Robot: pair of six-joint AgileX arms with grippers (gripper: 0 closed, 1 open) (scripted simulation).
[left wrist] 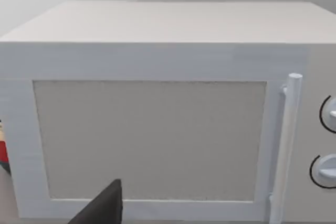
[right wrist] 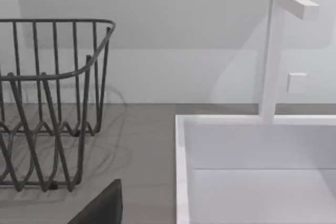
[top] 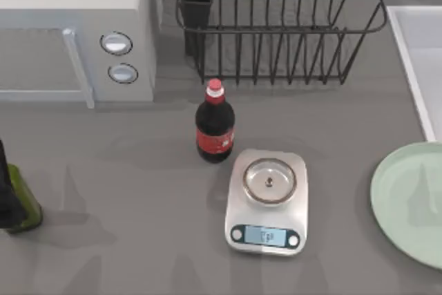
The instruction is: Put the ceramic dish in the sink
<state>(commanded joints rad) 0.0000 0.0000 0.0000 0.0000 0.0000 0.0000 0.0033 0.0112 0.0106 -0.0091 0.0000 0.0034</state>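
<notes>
The ceramic dish (top: 409,202), a flat pale mint-green plate, lies on the counter at the right edge of the top view, partly cut off. Just behind it is the sink (top: 412,67), a pale basin with a raised rim. The right wrist view faces the sink (right wrist: 182,171) from close by, with a dark part of my right gripper (right wrist: 102,208) low in the picture. A dark part of my left gripper (left wrist: 102,208) sits in front of the microwave door.
A white microwave (top: 76,25) fills the back left. A black wire dish rack (top: 276,25) stands at the back middle. A cola bottle (top: 214,126) and a kitchen scale (top: 267,202) occupy the centre. A green bottle (top: 22,202) stands at the left edge. A white tap (right wrist: 273,51) rises behind the sink.
</notes>
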